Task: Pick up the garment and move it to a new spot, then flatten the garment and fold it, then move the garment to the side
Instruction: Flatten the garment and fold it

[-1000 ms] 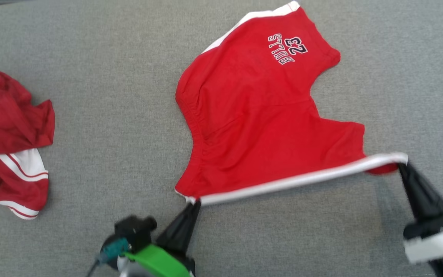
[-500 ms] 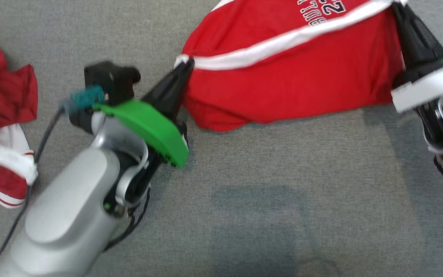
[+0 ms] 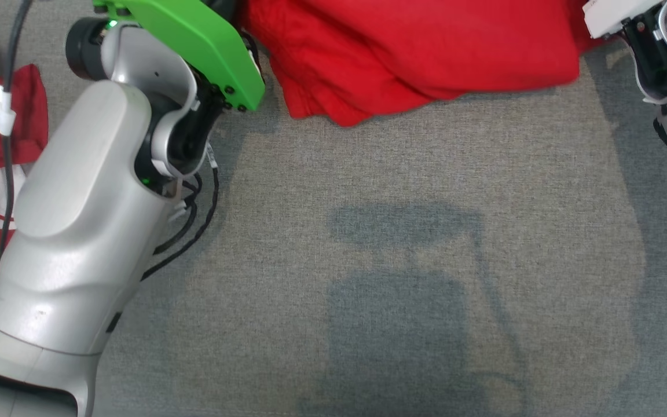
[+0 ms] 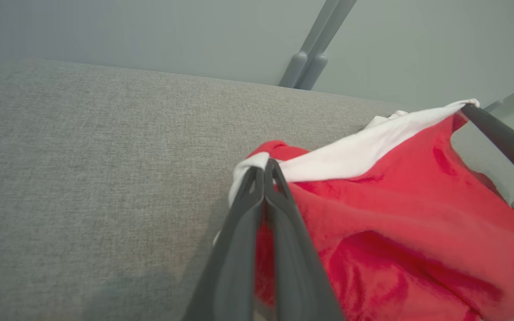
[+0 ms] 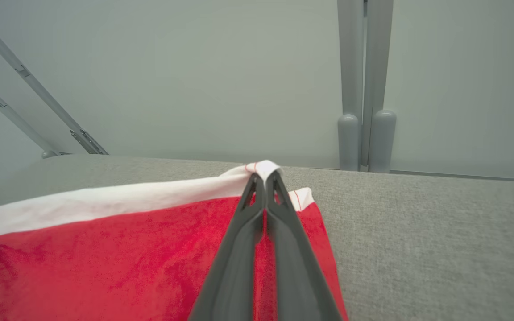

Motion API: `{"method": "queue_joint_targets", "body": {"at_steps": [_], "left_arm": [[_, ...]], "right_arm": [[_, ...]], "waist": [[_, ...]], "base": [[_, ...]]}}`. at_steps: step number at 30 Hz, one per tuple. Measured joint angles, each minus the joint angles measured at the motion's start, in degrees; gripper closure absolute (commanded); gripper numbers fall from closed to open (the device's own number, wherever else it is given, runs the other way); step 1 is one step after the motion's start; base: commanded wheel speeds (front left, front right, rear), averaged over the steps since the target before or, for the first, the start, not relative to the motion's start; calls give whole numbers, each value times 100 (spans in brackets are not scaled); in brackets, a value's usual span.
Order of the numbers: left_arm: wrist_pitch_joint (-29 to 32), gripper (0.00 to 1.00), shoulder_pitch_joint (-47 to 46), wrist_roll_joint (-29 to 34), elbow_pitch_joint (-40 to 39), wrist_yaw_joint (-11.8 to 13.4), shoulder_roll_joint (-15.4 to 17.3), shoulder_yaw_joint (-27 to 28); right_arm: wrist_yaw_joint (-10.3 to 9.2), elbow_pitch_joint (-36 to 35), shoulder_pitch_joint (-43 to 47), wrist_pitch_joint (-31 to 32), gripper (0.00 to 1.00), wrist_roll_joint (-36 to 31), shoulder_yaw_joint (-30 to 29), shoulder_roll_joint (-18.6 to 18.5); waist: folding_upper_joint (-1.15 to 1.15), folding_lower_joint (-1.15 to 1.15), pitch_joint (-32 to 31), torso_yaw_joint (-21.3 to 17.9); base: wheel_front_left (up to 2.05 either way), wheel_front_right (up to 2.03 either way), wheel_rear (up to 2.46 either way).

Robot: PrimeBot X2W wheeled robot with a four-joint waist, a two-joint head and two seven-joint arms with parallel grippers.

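Left jaws and right jaws are each clamped shut on opposite ends of the white trim point(image 5: 105, 200) of the red garment point(image 3: 426, 52), holding that edge taut and low at 12 o'clock over the grey surface point(image 3: 397, 260), apparently so the cloth lays down flat.

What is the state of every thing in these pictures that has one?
Red garment: held by its white edge at both ends, sagging in folds.
Left gripper: shut on the garment's edge.
Right gripper: shut on the edge's other end.
Second garment: crumpled on the grey surface, untouched.
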Motion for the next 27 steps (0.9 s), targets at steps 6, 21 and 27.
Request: {"method": "queue_joint_targets", "body": {"at_steps": [6,21,27], "left_arm": [[-67,100,-298,-32,579,-68,-97,86],[10,0,-508,-137,1397,-221,-289,3],[-69,0,-502,-124,1424,-213,-189,9]], "right_arm": [[1,808,-593,-185,100,42,162,114],[1,2201,-1277,-45,0,74,706,583],[1,1878,-1277,213,0,325,1062,533]], "waist": [[0,0,27,46],[0,0,25,43],[0,-1,-93,-33]], "base": [[0,0,0],[0,0,0],[0,0,0]]}}
